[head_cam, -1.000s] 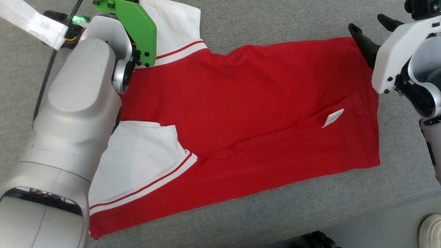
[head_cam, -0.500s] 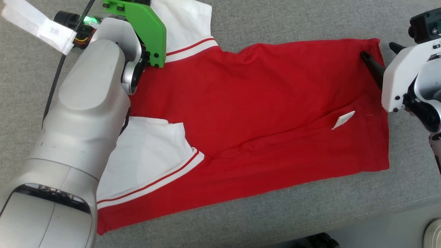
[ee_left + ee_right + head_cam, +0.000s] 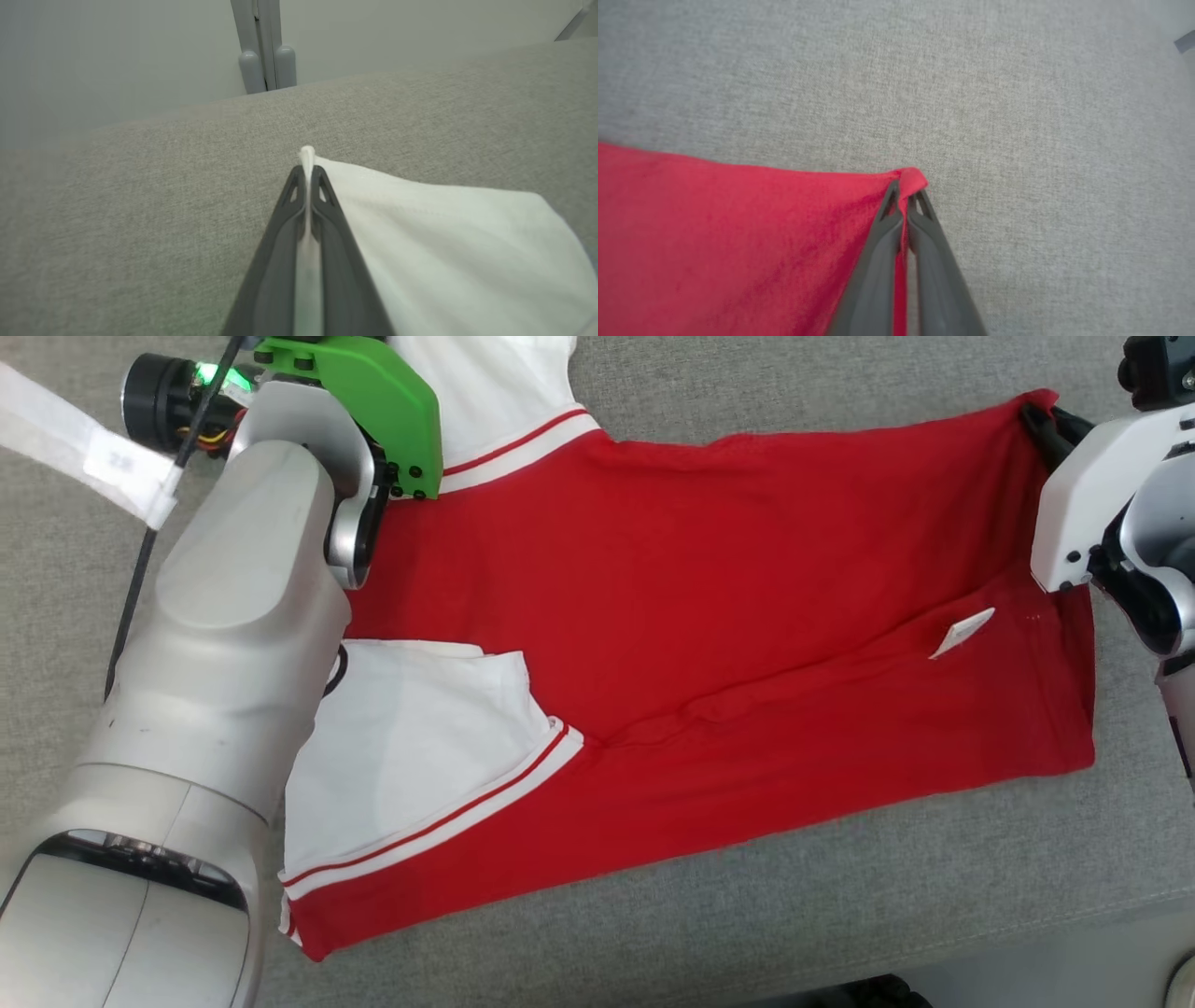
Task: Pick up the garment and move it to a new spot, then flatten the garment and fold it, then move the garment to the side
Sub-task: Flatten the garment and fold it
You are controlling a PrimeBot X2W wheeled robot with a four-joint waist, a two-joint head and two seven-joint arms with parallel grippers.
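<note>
The garment (image 3: 709,616) is a red shirt with white, red-striped sleeves, lying spread on the grey cushion (image 3: 794,915). In the left wrist view my left gripper (image 3: 307,175) is shut on the edge of the white sleeve (image 3: 458,242). Its fingertips are out of frame, past the top edge of the head view. My right gripper (image 3: 1041,420) is shut on the far right hem corner of the red cloth (image 3: 738,242), and the pinched corner pokes out between the fingertips (image 3: 893,196). A small white tag (image 3: 962,633) lies on the red fabric near the right hem.
The grey cushion's front edge (image 3: 1027,943) runs across the lower right, with pale floor beyond it. My left forearm (image 3: 215,709) covers the garment's left part. A white strap (image 3: 84,453) and a black cable (image 3: 140,588) cross the upper left. Metal posts (image 3: 266,56) stand behind the cushion.
My right gripper went from open beside the hem to shut on its far corner. The garment now lies stretched more taut between both grippers. The camera view shifted slightly.
</note>
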